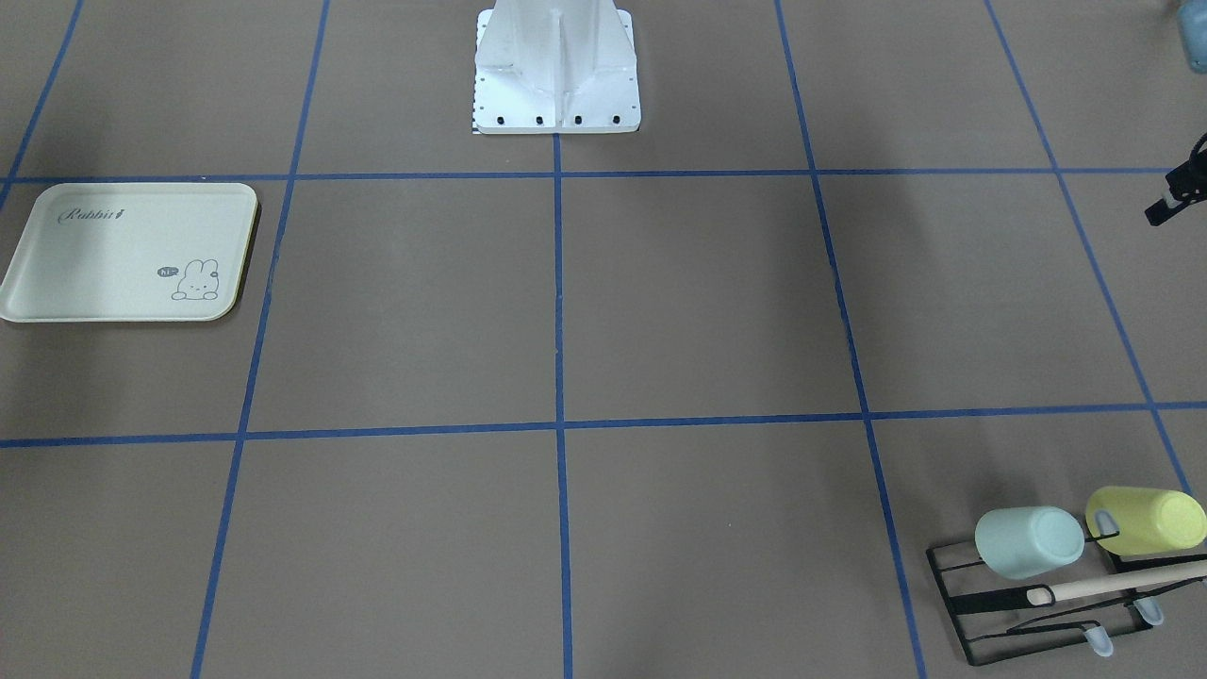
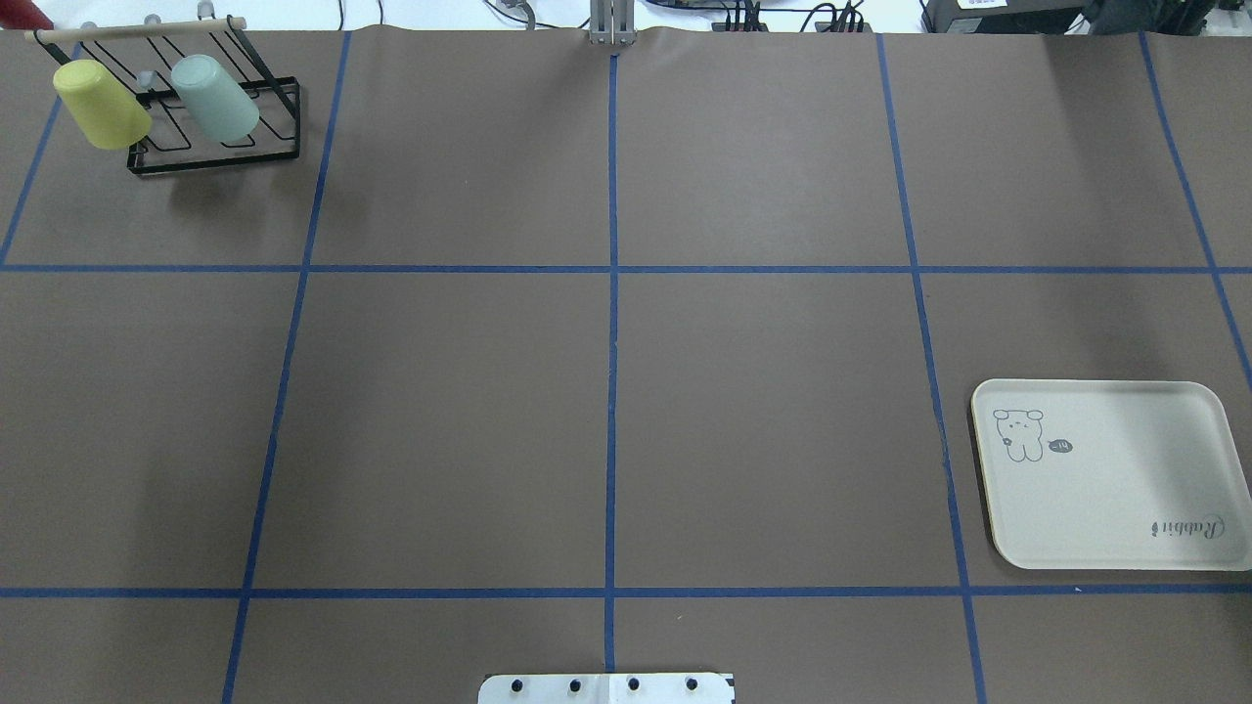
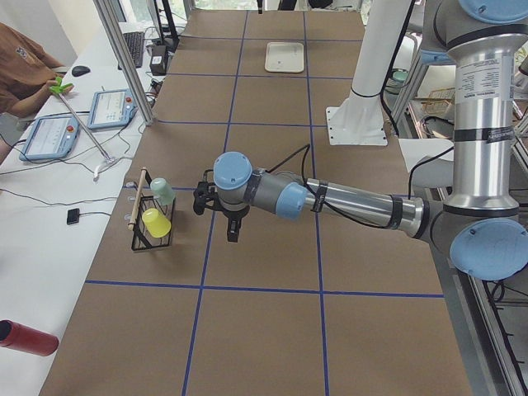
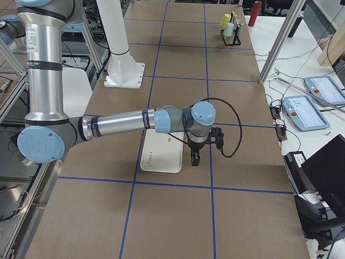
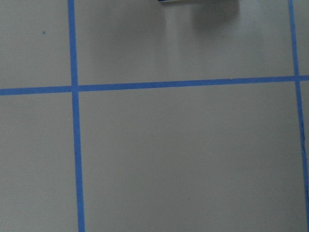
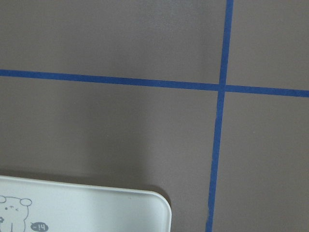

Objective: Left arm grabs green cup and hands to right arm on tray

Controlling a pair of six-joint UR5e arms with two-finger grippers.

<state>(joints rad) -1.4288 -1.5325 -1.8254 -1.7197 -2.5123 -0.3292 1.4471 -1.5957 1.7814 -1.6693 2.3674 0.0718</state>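
The green cup (image 1: 1028, 540) hangs mouth-down on a black wire rack (image 1: 952, 585) beside a yellow cup (image 1: 1146, 521); both also show in the overhead view, the green cup (image 2: 215, 98) to the right of the yellow cup (image 2: 101, 103). The left gripper (image 3: 233, 231) hangs above the table a short way from the rack, apart from the green cup (image 3: 162, 191); I cannot tell whether it is open or shut. The tray (image 2: 1105, 489) lies bare. The right gripper (image 4: 194, 160) hangs beside the tray's edge (image 4: 159, 156); I cannot tell its state.
The white robot base (image 1: 556, 75) stands at the table's robot side. Blue tape lines grid the brown table. A side bench holds tablets (image 3: 49, 136) and a red cylinder (image 3: 25, 338). A person's arm (image 3: 25, 70) shows there.
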